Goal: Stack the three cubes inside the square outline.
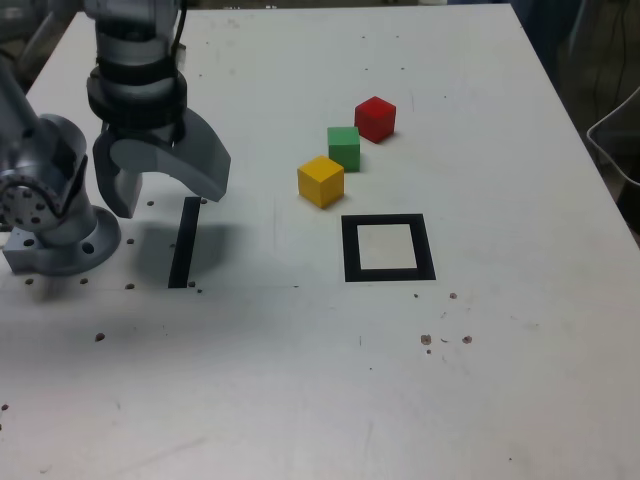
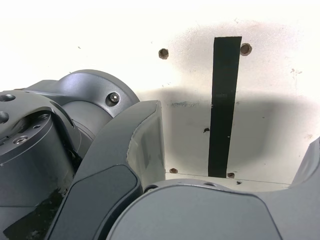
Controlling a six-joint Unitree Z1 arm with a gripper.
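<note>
Nothing is stacked yet: all 3 cubes, red (image 1: 375, 118), green (image 1: 344, 147) and yellow (image 1: 320, 180), sit outside the square outline (image 1: 388, 248), toward the bench's (image 1: 500, 380) far edge. The gripper (image 1: 165, 190) hangs empty, jaws apart, apparently over the tape strip (image 1: 184, 243).

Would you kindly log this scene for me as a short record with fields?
gripper: jaws open, empty, hanging above the black tape strip at the exterior view's left
red cube: on the table, farthest back
green cube: between red and yellow
yellow cube: nearest the square outline
square outline: nothing inside it
stack: not started
table: white, with small holes and specks
</note>
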